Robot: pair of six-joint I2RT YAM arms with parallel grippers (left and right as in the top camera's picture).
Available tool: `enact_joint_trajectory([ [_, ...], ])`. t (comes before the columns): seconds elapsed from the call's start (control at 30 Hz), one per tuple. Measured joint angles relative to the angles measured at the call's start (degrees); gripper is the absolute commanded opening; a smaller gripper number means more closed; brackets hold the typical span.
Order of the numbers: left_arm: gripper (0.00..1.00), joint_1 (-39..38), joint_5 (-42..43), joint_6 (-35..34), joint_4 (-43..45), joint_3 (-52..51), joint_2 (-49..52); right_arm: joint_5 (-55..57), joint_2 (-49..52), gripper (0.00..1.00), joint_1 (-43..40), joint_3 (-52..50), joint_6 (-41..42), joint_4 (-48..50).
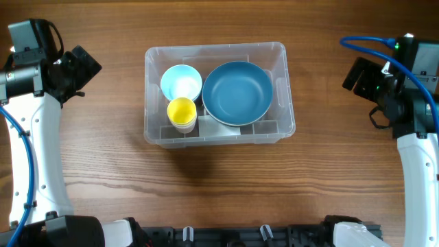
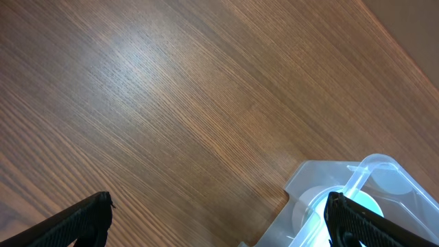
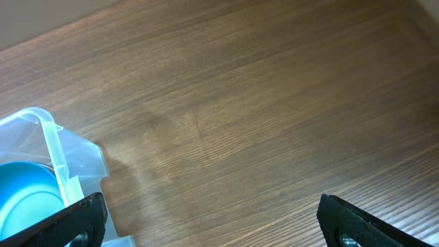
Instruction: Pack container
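The clear plastic container [image 1: 212,137] sits mid-table. Inside it are a large blue bowl [image 1: 237,92], a light blue cup [image 1: 181,82] and a yellow cup [image 1: 182,113]. My left gripper [image 1: 90,65] hovers to the left of the container, open and empty. In the left wrist view its fingers [image 2: 75,223] stand wide apart over bare wood, with the container's corner [image 2: 319,185] and the light blue cup [image 2: 360,202] at lower right. My right gripper [image 1: 353,74] is off to the container's right, open and empty. The right wrist view shows the container's corner [image 3: 75,161] and the blue bowl [image 3: 24,199].
The wooden table [image 1: 219,192] extends around the container on all sides. The arm bases [image 1: 89,233] stand along the front edge, and a blue cable [image 1: 363,42] loops off the right arm.
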Motion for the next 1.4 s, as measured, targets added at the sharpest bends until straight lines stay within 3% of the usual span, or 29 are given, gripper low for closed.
enact_joint_trajectory([
  [0.67,1.0,0.0,0.0,0.15,0.0,0.0,0.0,0.0,-2.14,1.0,0.02,-0.02,0.0,0.02],
  [0.93,1.0,0.0,0.0,0.15,-0.11,0.0,0.0,-0.02,-24.92,1.0,2.56,-1.29,0.35,9.31],
  [0.97,1.0,0.0,-0.02,0.15,-0.13,0.0,0.0,-0.04,-35.17,1.0,3.45,-3.74,0.61,14.75],
  [1.13,1.0,0.0,-0.02,0.15,-0.13,0.0,0.02,-3.06,-54.51,1.0,3.8,-20.65,0.66,29.81],
  [1.4,1.0,0.0,0.0,0.15,-0.13,0.0,0.02,-6.58,-69.24,1.0,3.82,-43.98,0.63,48.65],
])
